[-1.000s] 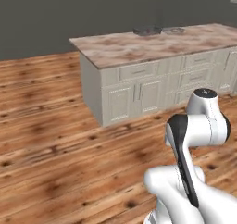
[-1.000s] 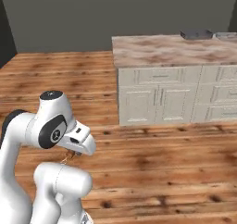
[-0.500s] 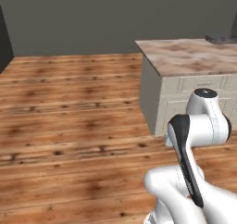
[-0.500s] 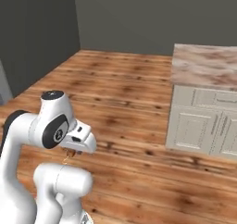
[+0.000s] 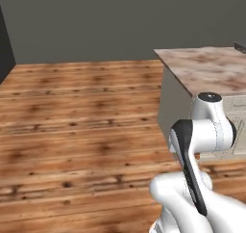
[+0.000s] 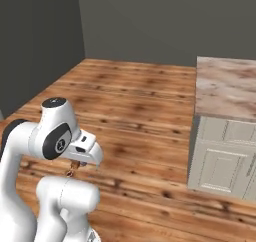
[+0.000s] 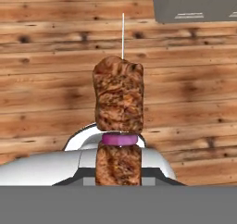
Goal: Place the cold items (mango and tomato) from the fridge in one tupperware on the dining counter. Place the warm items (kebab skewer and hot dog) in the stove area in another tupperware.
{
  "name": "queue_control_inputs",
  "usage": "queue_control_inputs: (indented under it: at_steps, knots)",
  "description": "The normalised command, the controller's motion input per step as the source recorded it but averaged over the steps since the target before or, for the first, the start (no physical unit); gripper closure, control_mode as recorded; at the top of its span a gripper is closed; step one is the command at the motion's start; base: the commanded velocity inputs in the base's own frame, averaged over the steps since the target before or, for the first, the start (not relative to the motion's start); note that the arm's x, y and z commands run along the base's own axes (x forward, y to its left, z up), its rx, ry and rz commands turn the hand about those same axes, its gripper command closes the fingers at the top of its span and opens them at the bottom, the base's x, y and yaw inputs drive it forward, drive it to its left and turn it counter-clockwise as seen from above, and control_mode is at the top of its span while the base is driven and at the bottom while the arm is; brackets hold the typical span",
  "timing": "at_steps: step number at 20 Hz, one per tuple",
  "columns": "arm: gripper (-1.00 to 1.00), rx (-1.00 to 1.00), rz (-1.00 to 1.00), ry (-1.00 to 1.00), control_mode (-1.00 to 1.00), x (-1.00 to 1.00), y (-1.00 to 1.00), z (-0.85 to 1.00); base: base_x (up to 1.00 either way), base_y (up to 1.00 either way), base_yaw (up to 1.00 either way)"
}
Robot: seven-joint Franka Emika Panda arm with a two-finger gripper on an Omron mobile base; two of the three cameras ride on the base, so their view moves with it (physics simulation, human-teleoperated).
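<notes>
Mid-errand in the rendered kitchen: kebab skewer (image 7: 118,126) carried off the ground, pinched low down in the gripper (image 7: 118,179), jaws pressed together on the bottom chunk of browned meat, a purple onion slice above it, another chunk of meat, then the thin white stick pointing away from the hand. Judged about partway through the warm half of the job: skewer in hand but not yet set in a tray; the edge of a dark tupperware on the counter at the far right; no hot dog, mango, tomato or fridge to be seen here, so their standing cannot be told. Arm folded tight against the base, hand tucked low near the body (image 6: 84,155). Wide open wood-plank floor (image 5: 77,131) ahead and to the left, bounded by a dark grey wall (image 6: 165,21) at the back. To the right, a marbled counter (image 5: 206,71) on cream cabinets (image 6: 225,161), its near corner standing close beside the arm's elbow (image 5: 204,131): likely the one edge to mind while turning.
</notes>
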Motion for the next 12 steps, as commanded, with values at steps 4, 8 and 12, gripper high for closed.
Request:
queue_control_inputs:
  at_steps: [4, 8, 12]
  knots:
    - [1.0, 0.0, 0.0, 0.0, 1.0, 0.0, 0.0, 0.0, 1.0, 0.0, 0.0]
    - [1.0, 0.0, 0.0, 0.0, 1.0, 0.0, 0.0, 0.0, 1.0, 0.0, 0.0]
    - [1.0, 0.0, 0.0, 0.0, 1.0, 0.0, 0.0, 0.0, 1.0, 0.02, 0.0]
